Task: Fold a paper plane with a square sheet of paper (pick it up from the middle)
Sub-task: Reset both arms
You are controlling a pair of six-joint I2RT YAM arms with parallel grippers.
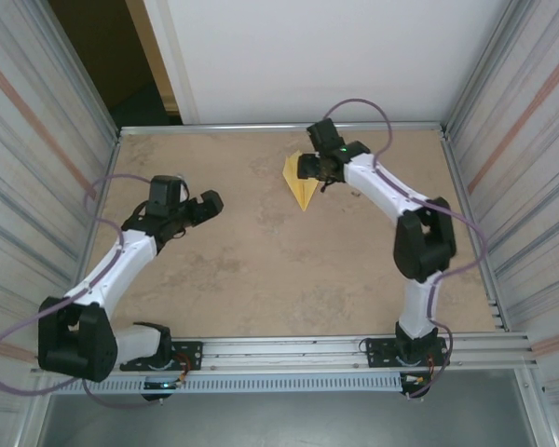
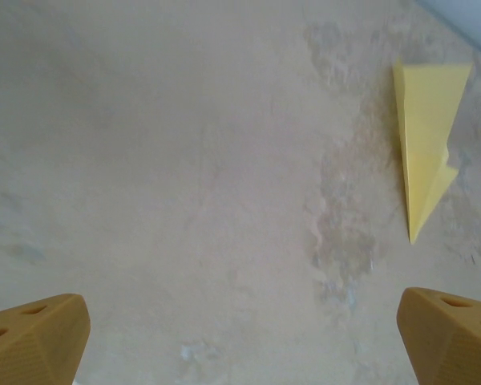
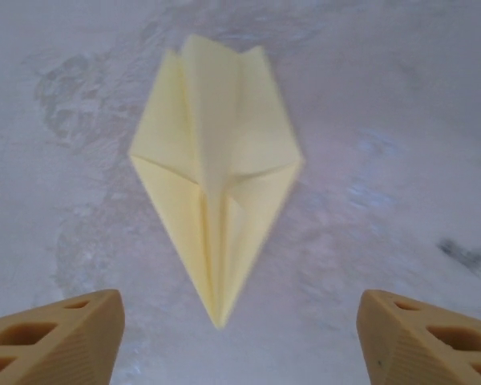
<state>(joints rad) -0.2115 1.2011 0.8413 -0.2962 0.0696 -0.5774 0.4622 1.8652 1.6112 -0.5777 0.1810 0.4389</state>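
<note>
The square sheet of paper is folded into a pale yellow paper plane (image 1: 301, 183), a narrow pointed dart lying on the tan table near the far edge. In the right wrist view the paper plane (image 3: 216, 176) has its nose pointing toward my right gripper (image 3: 240, 329). That gripper is open, its tan fingers wide apart and clear of the paper. In the top view the right gripper (image 1: 309, 168) hovers just right of the plane. My left gripper (image 1: 208, 204) is open over the left side of the table, and its wrist view shows the plane (image 2: 426, 136) far off to the upper right.
Striped curtains close in both sides of the table. A metal rail (image 1: 279, 127) runs along the far edge under a white back panel. The tabletop (image 1: 261, 270) is worn and stained between the arms.
</note>
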